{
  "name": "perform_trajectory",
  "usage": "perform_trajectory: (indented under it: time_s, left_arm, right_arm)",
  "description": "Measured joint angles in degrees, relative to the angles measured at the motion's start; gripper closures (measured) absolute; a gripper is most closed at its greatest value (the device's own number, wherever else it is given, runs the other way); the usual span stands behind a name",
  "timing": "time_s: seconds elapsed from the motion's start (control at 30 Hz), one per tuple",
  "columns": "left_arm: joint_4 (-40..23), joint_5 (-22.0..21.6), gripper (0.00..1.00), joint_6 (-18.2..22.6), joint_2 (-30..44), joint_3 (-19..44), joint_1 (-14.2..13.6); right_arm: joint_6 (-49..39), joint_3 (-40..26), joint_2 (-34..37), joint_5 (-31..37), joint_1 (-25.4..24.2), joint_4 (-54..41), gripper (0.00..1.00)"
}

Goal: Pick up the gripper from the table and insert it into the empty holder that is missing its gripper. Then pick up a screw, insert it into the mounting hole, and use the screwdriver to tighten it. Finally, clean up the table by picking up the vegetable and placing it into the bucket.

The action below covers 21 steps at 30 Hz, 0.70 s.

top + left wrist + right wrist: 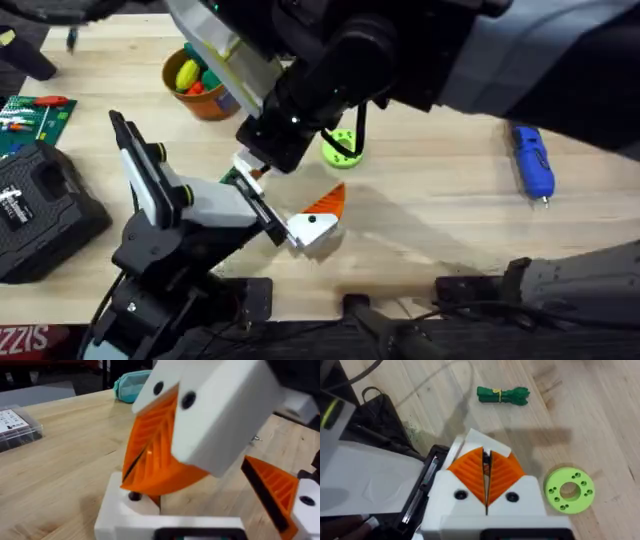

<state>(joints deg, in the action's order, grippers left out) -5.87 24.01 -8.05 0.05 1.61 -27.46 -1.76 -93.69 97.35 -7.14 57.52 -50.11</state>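
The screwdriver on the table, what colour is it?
The screwdriver is blue, with a thin metal bit. The overhead view shows it best.

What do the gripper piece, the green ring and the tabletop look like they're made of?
The gripper: probably 3D-printed plastic, matte white body, orange ribbed wedge. The green ring: likely plastic too, matte lime with small holes. The table: light wood, with visible grain and plank seams.

Overhead downward; both wrist views close.
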Motion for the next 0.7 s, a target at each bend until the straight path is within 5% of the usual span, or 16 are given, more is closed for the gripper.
perform_trajectory:
  time_s: [0.17, 0.23, 0.27, 0.37, 0.43, 0.47, 0.7]
  left_arm:
    - [0.0, 0.0, 0.013, 0.0, 0.0, 0.0, 0.0]
    - [0.0, 0.0, 0.013, 0.0, 0.0, 0.0, 0.0]
    - [0.0, 0.0, 0.013, 0.0, 0.0, 0.0, 0.0]
    - [0.0, 0.0, 0.013, 0.1, 0.0, 0.0, 0.0]
    - [0.1, 0.0, 0.013, 0.1, 0.0, 0.0, 0.0]
    - [0.0, 0.0, 0.013, 0.1, 0.0, 0.0, 0.0]
    - [0.1, 0.2, 0.013, 0.3, 0.0, 0.0, 0.0]
  right_arm:
    - [0.0, 0.0, 0.0, 0.0, 0.0, 0.0, 0.987]
    - [-0.3, 0.0, 0.0, 0.0, 0.0, -0.2, 0.879]
    - [-0.1, 0.0, 0.0, 0.0, 0.0, -0.3, 0.638]
    - [-0.2, 0.0, 0.0, 0.6, -0.6, -0.3, 0.36]
    - [-0.2, 0.0, 0.0, 1.0, -0.9, -0.3, 0.272]
    - [-0.3, 0.0, -0.4, 1.9, -1.6, -0.4, 0.063]
    - [-0.4, 0.0, -4.2, 0.3, -4.3, -0.5, 0.007]
